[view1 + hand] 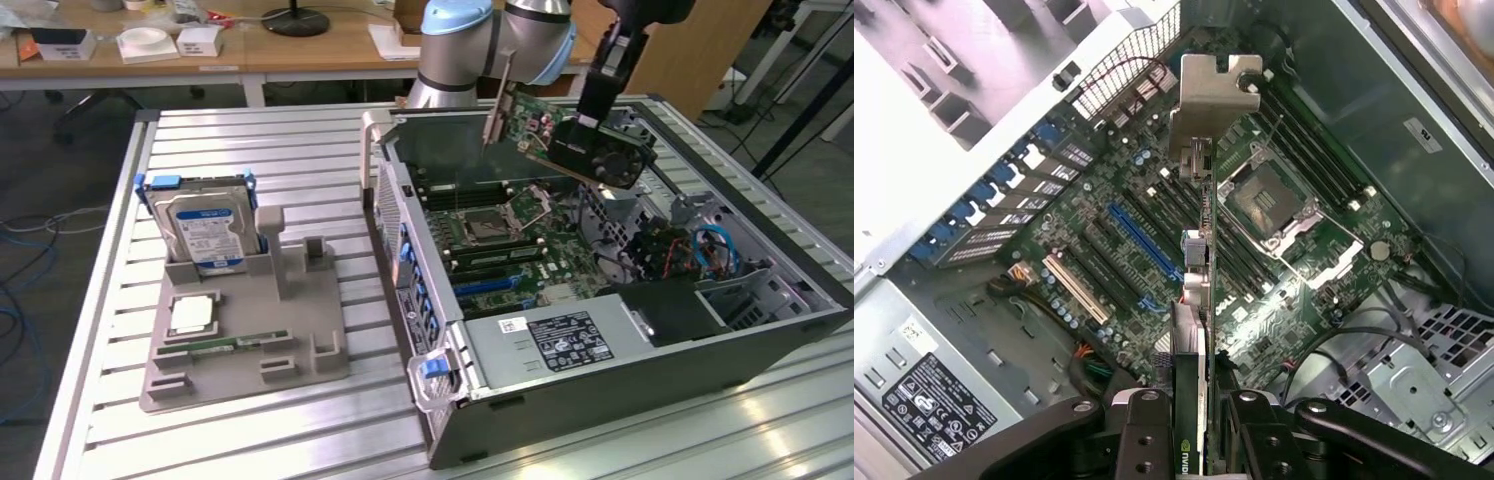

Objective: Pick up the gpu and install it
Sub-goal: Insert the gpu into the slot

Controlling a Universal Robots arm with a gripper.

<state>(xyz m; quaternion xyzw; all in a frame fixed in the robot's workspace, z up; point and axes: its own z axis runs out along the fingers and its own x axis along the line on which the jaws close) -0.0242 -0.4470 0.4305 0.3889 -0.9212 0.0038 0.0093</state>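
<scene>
The fingers (pixel 1146 440) are partly closed and clamped on either face of the gpu (pixel 577 138), gripping it at the cooler end so the card is seen edge-on in the wrist view with its silver bracket (pixel 1212 92) at the far end. The gpu hangs tilted in the air above the motherboard (pixel 497 238) of the open computer case (pixel 627 375), clear of the slots, while the hard drive (pixel 207 232) stands in its gray holder (pixel 247 360) on the tabletop (pixel 267 440), well apart from the case
</scene>
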